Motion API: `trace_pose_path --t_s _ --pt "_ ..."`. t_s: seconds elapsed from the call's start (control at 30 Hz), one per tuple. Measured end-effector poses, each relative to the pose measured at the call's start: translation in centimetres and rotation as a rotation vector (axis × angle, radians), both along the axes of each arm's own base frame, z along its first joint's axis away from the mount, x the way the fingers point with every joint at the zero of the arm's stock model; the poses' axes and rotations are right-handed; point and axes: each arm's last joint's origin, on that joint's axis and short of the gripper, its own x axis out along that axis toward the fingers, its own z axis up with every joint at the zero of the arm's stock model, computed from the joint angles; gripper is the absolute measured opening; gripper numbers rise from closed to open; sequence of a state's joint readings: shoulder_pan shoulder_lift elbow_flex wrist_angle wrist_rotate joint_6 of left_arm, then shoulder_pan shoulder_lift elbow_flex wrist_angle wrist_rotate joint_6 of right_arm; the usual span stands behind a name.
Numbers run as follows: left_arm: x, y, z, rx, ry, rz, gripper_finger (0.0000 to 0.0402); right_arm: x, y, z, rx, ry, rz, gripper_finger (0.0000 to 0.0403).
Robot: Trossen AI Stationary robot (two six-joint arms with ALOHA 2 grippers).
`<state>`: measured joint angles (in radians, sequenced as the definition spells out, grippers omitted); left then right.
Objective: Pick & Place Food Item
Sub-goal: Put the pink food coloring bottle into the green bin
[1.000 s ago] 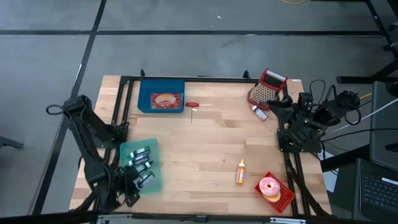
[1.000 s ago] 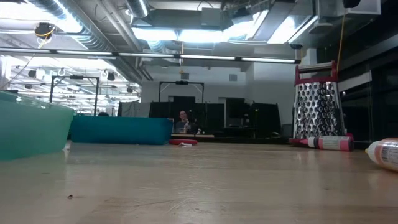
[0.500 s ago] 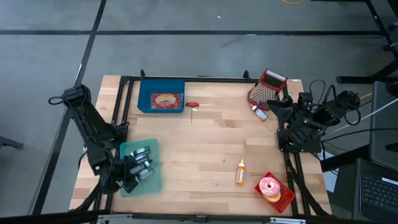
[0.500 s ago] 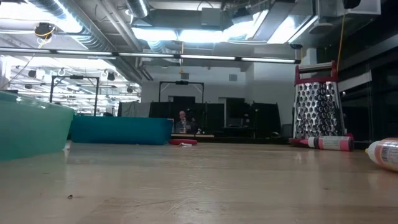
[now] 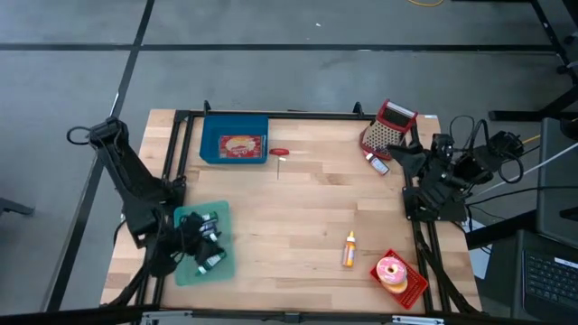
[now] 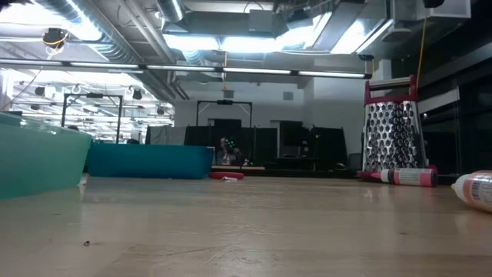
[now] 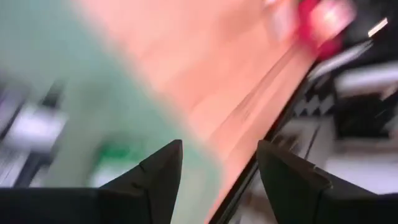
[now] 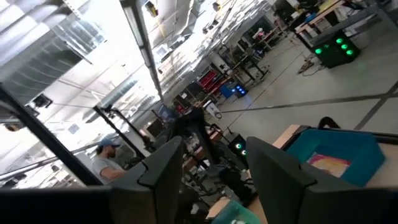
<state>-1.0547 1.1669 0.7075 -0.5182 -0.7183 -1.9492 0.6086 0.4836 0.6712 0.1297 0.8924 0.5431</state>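
A pink donut (image 5: 391,270) lies on a red plate (image 5: 411,287) at the near right corner. A red-and-yellow food item (image 5: 238,144) lies in the blue tray (image 5: 209,144) at the far left. My left gripper (image 5: 208,244) (image 7: 219,146) hovers open over the green tray (image 5: 185,221) near the left edge, with nothing between its fingers. My right gripper (image 5: 399,155) (image 8: 211,143) waits open at the right edge, raised and pointing across the table into the room. Neither gripper shows in the low view.
A metal grater (image 5: 386,126) (image 6: 392,138) stands at the far right with a small bottle (image 5: 377,163) lying beside it. An orange bottle (image 5: 349,249) lies near the donut plate. A small red item (image 5: 279,152) lies beside the blue tray. Bare wood fills the table's middle.
My left arm has drawn back from the table's near edge, and its gripper has turned above the green tray. The things on the table lie as before.
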Motion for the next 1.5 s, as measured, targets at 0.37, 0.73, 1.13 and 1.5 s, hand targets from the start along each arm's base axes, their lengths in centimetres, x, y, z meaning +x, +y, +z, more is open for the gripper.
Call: trace_pose_path --t_s 0.37,0.73,1.13,1.5 --pt "10.2 6.4 10.3 0.218 -0.334 -0.067 0.0186 1.3 0.6 -0.4 -0.049 0.047 -0.035 0.018" --pt "19.8 14.3 11.3 0.442 -0.044 -0.2 0.0184 1.5 0.7 -0.7 -0.026 0.055 0.025 0.018" --pt "20.4 16.9 11.9 0.458 -0.004 -0.179 0.0173 1.7 0.3 -5.0 0.077 0.613 -0.043 0.0181" --pt "20.4 16.9 12.0 0.471 -0.008 -0.187 0.0173 1.7 -1.4 -9.1 0.144 1.306 -0.135 0.0181"
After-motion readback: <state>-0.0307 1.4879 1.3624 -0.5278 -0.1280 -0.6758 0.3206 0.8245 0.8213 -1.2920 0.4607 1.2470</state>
